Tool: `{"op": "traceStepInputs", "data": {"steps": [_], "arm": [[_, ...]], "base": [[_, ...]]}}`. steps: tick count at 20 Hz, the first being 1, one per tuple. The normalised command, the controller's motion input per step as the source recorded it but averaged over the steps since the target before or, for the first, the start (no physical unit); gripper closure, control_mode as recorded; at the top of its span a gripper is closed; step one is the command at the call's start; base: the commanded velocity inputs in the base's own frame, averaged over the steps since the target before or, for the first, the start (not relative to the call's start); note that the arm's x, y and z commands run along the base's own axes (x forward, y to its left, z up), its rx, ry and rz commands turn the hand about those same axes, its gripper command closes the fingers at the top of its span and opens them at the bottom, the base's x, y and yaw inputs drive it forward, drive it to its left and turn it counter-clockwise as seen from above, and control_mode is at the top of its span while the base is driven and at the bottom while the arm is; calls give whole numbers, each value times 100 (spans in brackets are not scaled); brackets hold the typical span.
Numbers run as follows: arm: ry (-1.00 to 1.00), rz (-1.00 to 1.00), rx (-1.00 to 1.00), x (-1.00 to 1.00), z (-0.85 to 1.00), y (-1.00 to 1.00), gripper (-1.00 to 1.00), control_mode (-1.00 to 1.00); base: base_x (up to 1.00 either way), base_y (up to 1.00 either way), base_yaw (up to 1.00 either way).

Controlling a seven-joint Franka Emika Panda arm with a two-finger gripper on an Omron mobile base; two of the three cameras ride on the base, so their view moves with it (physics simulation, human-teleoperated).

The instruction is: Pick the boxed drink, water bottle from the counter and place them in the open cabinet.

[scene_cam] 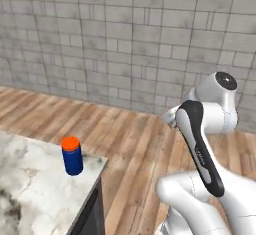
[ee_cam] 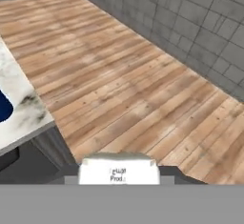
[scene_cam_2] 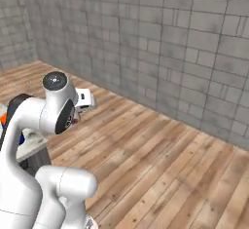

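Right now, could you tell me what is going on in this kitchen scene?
The white arm is holding the boxed drink. The water bottle stands upright, untouched, near the corner of the marble counter, off to the arm's left. The hand camera looks out over the wooden floor, catching the counter's corner at its left edge. The gripper is closed on the boxed drink.

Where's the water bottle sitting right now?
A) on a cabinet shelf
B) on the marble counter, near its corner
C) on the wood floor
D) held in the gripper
B: the water bottle stands upright on the counter close to its corner, orange-red cap up, with the arm off to the side and nothing touching it.
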Motion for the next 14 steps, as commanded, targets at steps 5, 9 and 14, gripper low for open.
{"op": "traceStepInputs", "data": {"steps": [5, 9, 14], "arm": [[0, 0, 0, 0, 0, 0, 100, 100], [0, 0, 0, 0, 0, 0, 100, 100], [0, 0, 0, 0, 0, 0, 100, 100]], "base": [[0, 10, -96], [0, 9, -98], [0, 8, -99]]}}
